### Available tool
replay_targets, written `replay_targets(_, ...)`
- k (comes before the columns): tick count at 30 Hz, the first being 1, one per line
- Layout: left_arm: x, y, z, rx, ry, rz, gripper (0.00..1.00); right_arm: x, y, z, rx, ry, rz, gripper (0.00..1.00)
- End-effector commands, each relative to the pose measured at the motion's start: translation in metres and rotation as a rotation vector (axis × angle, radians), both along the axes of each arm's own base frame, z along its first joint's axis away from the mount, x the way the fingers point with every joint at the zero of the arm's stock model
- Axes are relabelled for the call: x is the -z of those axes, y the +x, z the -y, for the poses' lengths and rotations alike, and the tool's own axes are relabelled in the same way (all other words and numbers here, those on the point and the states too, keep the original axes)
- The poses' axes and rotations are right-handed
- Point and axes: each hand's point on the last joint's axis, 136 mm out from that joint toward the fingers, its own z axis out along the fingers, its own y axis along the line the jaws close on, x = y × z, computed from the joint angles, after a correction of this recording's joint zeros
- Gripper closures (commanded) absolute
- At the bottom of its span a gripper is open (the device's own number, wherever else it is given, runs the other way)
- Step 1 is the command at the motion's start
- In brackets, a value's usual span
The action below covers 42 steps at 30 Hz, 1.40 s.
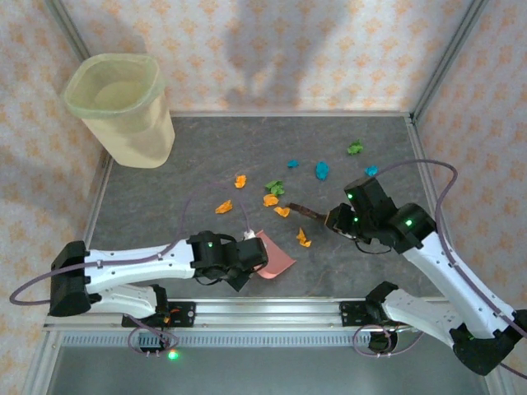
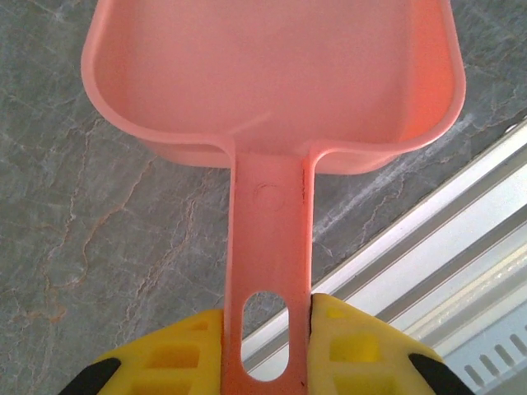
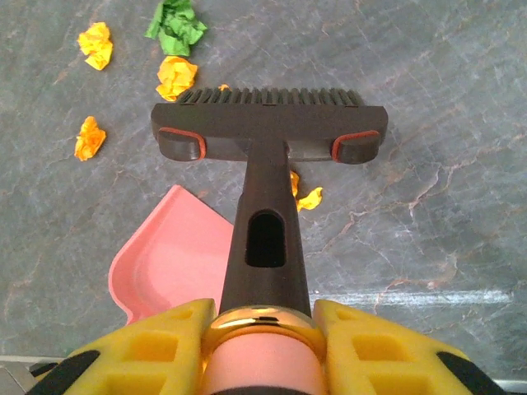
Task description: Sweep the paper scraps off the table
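Observation:
Small crumpled paper scraps in orange (image 1: 271, 200), green (image 1: 275, 187) and teal-blue (image 1: 321, 170) lie scattered over the middle of the dark grey table (image 1: 198, 156). One orange scrap (image 1: 304, 239) lies just right of the pink dustpan (image 1: 273, 257). My left gripper (image 1: 247, 248) is shut on the dustpan's handle (image 2: 268, 280); the pan (image 2: 272, 74) rests low near the front rail. My right gripper (image 1: 339, 219) is shut on a dark brush (image 3: 268, 132), whose head hangs over the table beside orange scraps (image 3: 176, 76).
A pale yellow bin (image 1: 122, 107) stands at the back left corner. Aluminium rails (image 1: 272, 311) frame the table; patterned walls close in behind and at the sides. A green scrap (image 1: 355, 148) and a teal one (image 1: 371, 170) lie farther back right.

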Motion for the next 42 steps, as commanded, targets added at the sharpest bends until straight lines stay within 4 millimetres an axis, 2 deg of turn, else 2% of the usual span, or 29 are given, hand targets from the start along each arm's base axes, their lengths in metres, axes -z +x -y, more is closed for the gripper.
replay_targets(1,0.0,-0.002,0.007,0.011,-0.013,0.002,1.0,-0.005,0.005,-0.003,0.062,0.063,0.021,1.0)
replay_targets(6,0.002,-0.005,0.019,0.024,-0.052,0.012,1.0,-0.011,0.0,-0.005,0.102,0.159,0.039,1.0)
replay_targets(11,0.009,-0.001,0.025,0.016,-0.028,0.026,1.0,-0.007,-0.002,-0.017,0.129,0.244,-0.01,1.0)
replay_targets(20,0.014,0.008,0.027,-0.035,-0.037,0.072,1.0,-0.005,-0.015,-0.031,0.142,0.357,-0.112,1.0)
replay_targets(26,0.015,0.017,0.023,-0.07,-0.052,0.131,1.0,-0.021,-0.02,-0.038,0.15,0.459,-0.117,1.0)
replay_targets(31,0.015,0.022,0.019,-0.085,-0.06,0.162,1.0,-0.045,-0.019,-0.031,0.201,0.542,-0.041,1.0)
replay_targets(34,0.017,0.023,0.019,-0.083,-0.06,0.17,1.0,-0.051,-0.017,-0.013,0.248,0.49,0.026,1.0)
replay_targets(37,0.021,0.023,0.019,-0.08,-0.05,0.17,1.0,-0.041,-0.016,0.005,0.292,0.38,0.045,1.0)
replay_targets(42,0.026,0.022,0.019,-0.078,-0.039,0.163,1.0,-0.013,-0.015,0.012,0.301,0.283,0.006,1.0)
